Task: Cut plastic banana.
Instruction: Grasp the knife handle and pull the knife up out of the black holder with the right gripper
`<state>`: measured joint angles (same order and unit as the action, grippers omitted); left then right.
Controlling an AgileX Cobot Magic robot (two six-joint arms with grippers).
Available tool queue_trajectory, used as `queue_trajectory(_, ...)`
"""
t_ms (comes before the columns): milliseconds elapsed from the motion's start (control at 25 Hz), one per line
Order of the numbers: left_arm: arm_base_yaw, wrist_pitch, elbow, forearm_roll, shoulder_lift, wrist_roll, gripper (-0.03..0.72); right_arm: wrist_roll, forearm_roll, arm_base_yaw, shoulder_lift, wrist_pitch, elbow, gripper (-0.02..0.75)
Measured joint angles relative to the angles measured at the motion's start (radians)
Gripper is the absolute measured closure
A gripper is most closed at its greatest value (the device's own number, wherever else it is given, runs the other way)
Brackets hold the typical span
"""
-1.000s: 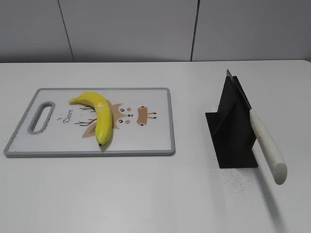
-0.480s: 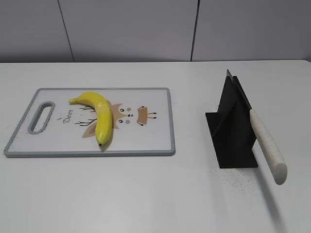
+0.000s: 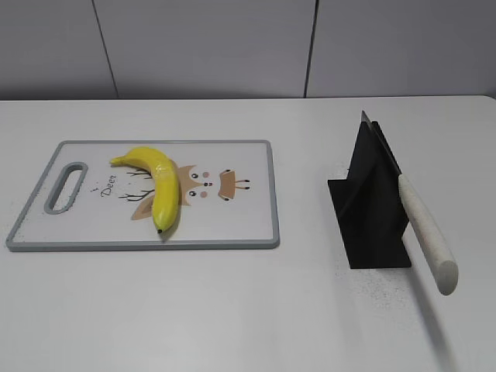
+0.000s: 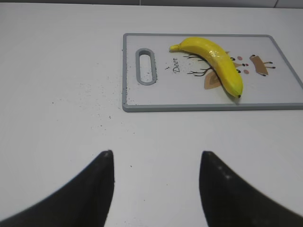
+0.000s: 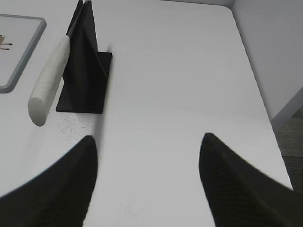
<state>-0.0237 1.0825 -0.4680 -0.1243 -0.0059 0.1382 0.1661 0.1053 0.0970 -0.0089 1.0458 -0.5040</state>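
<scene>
fingers (image 4: 90,189) of both grippers spread, gripping nothing; risking knocking white-handled knife (image 3: 425,229) from black stand (image 3: 372,209), rolling glossy yellow plastic banana (image 3: 159,186) beside it.

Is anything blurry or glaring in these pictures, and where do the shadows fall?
Exterior view: even, soft light, a glossy highlight on the plastic banana, a faint shadow under the knife handle. Left wrist view: sharp board, dark blurred left gripper fingertips. Right wrist view: right gripper fingertips equally soft.

exterior view slanting down at the table (image 3: 248,325), wrist views low, both sharing cutting board (image 4: 142,99)
</scene>
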Motion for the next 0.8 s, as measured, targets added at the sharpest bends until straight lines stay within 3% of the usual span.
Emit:
queue_trajectory(240,0.000,0.000,0.000,0.000,0.000,0.000,0.124,0.000,0.000,0.000,0.020,0.021,-0.020,0.227)
queue_trajectory(480,0.000,0.000,0.000,0.000,0.000,-0.001,0.124,-0.017,0.007,-0.006,0.229,0.156,-0.133,0.227)
queue_trajectory(800,0.000,0.000,0.000,0.000,0.000,-0.001,0.128,-0.084,0.040,-0.061,0.458,0.168,-0.278,0.227)
